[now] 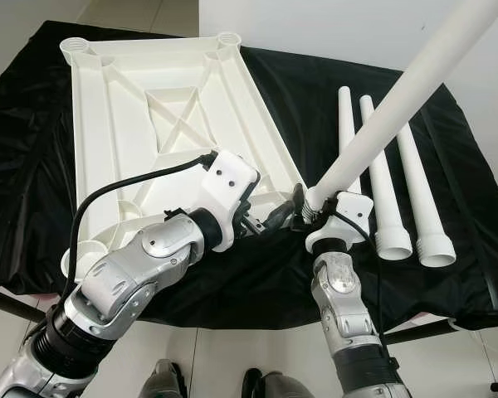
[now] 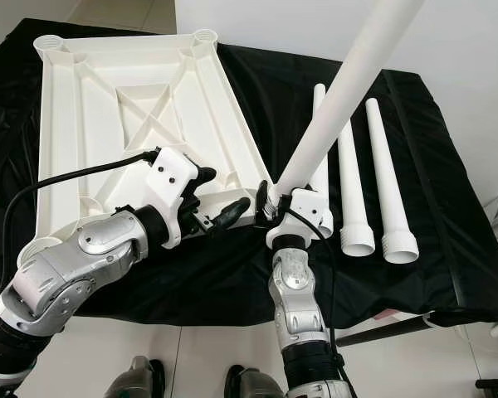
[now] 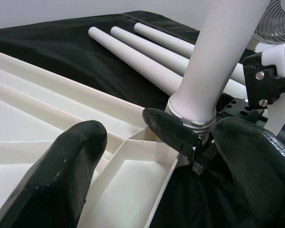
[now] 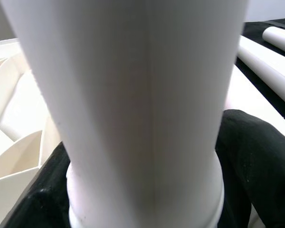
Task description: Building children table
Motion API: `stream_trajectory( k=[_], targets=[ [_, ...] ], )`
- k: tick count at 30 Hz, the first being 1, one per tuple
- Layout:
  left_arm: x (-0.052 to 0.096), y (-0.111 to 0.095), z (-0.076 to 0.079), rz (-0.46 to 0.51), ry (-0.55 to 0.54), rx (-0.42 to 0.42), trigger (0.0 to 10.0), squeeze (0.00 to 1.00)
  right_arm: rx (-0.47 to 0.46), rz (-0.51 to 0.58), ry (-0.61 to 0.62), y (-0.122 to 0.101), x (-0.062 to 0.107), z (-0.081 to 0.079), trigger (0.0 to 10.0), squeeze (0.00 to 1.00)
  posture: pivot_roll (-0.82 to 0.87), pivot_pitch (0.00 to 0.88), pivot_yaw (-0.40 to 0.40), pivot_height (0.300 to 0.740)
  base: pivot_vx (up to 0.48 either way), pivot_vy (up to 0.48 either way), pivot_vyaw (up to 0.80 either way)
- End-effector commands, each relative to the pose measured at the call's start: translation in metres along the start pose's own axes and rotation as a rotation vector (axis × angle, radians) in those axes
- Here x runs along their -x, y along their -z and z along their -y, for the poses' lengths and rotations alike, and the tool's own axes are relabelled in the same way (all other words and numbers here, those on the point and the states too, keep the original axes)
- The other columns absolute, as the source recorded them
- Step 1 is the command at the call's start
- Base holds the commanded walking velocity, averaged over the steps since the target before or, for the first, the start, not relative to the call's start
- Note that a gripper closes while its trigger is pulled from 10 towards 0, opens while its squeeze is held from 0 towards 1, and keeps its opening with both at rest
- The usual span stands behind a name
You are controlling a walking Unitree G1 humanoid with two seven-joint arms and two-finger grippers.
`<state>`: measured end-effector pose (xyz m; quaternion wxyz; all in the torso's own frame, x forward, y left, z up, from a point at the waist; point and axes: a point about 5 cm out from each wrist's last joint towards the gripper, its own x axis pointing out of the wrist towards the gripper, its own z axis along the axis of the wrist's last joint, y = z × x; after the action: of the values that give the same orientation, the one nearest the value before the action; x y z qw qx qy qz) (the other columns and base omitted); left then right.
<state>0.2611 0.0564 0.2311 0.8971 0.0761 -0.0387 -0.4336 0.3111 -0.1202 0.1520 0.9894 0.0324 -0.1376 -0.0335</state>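
The white tabletop [image 1: 174,116] lies upside down on a black cloth, ribs and corner sockets facing up. My right gripper [image 1: 311,207] is shut on a white table leg [image 1: 398,95] near its threaded end. The leg tilts up and away to the right, with its lower end [image 3: 192,111] just off the tabletop's near right corner [image 3: 147,142]. My left gripper [image 1: 266,211] is open at that same corner, one finger [image 3: 71,161] over the ribbed inside and the other [image 3: 256,161] outside over the cloth. In the right wrist view the held leg [image 4: 142,109] is very close.
Three more white legs [image 1: 382,178] lie side by side on the cloth to the right, wide ends towards me. The black cloth [image 1: 448,133] drapes over the table's near edge, and my feet [image 1: 266,385] stand below it. A fan [image 3: 275,23] stands beyond the table.
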Motion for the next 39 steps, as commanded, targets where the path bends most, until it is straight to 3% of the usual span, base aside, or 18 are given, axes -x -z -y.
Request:
stream_trajectory(
  k=[1,20,26,27,39],
  targets=[
    [0.001,0.002,0.009,-0.008,0.151,0.002,10.0,0.00,0.006,-0.031,0.007,0.008,0.003,0.006,10.0,0.00,0.13,0.174,-0.086,0.740,0.000,0.000,0.00],
    [0.001,0.002,0.009,-0.010,0.150,0.004,10.0,0.00,-0.025,0.077,-0.132,-0.014,-0.006,0.006,10.0,0.00,0.12,0.186,-0.085,0.740,0.000,0.000,0.00],
    [0.001,0.001,0.009,-0.009,0.147,0.006,10.0,0.00,0.006,0.146,-0.172,-0.028,-0.013,0.011,10.0,0.00,0.12,0.187,-0.087,0.740,0.000,0.000,0.00],
    [0.000,0.001,0.009,-0.008,0.147,0.006,10.0,0.00,-0.009,0.162,-0.182,-0.033,-0.016,0.013,0.0,0.00,0.12,0.187,-0.087,0.740,0.000,0.000,0.00],
    [0.000,0.001,0.009,-0.007,0.142,0.006,10.0,0.00,-0.012,0.201,-0.193,-0.042,-0.024,0.020,0.0,0.00,0.12,0.185,-0.091,0.740,0.000,0.000,0.00]
  ],
)
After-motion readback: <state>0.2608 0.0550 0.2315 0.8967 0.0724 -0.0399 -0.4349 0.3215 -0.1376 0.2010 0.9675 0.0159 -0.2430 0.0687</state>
